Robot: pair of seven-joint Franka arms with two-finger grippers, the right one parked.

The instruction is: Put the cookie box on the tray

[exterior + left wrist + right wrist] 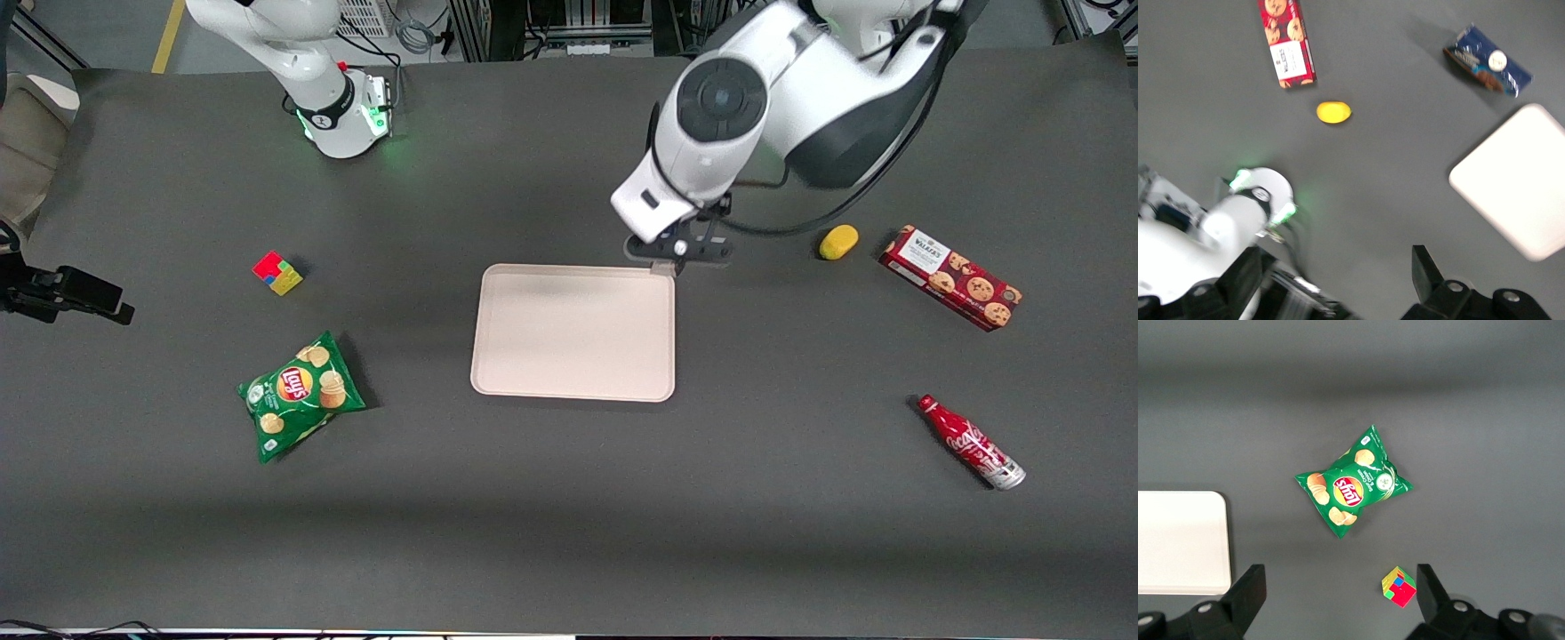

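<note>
A: Cookie box (pixel 1487 61) position?
B: Lying flat on the table (pixel 1391 160), off to the right of the tray (pixel 1518 180), well apart from the gripper (pixel 1338 283), which is hanging spread, holding nothing

You are looking down on a broad counter (pixel 569 498) covered edge to edge in a matte dark grey sheet, with soft shadows banding it lengthwise. Above its upper edge you see a strip of grey floor (pixel 107 36) crossed by a yellow line (pixel 167 36), along with dark metal racking (pixel 551 22) and loose cables (pixel 418 36). A beige padded seat (pixel 31 142) sits beyond the counter's left edge. Green light glows at the arms' bases.
</note>
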